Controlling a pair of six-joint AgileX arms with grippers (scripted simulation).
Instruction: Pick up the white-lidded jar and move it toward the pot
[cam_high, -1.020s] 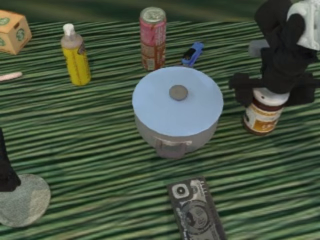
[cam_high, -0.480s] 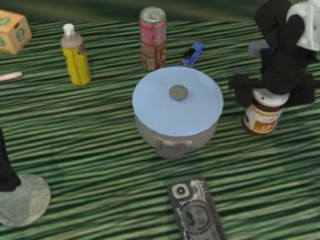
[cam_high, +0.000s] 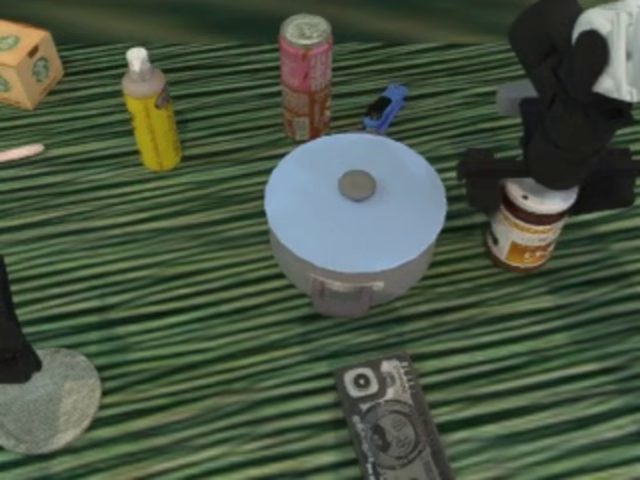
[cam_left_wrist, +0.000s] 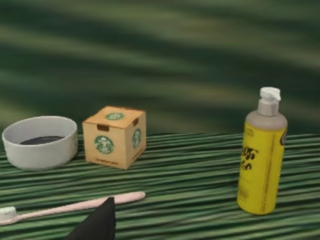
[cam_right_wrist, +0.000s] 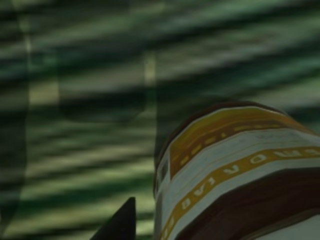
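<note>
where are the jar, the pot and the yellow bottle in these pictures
jar (cam_high: 522, 238): top view, on its white-and-orange label
pot (cam_high: 400, 215): top view, on the pale-blue lid, right of the knob
yellow bottle (cam_left_wrist: 260, 167): left wrist view, on its yellow body

The cardboard box (cam_left_wrist: 115, 136) carries a round green-and-white siren emblem on its top and on two visible side faces; no wording on it can be read. The yellow bottle (cam_left_wrist: 261, 161) bears dark vertical lettering, illegible. The white-lidded jar (cam_right_wrist: 240, 170) shows pale letters on an orange label band, seen inverted and not legible.
</note>
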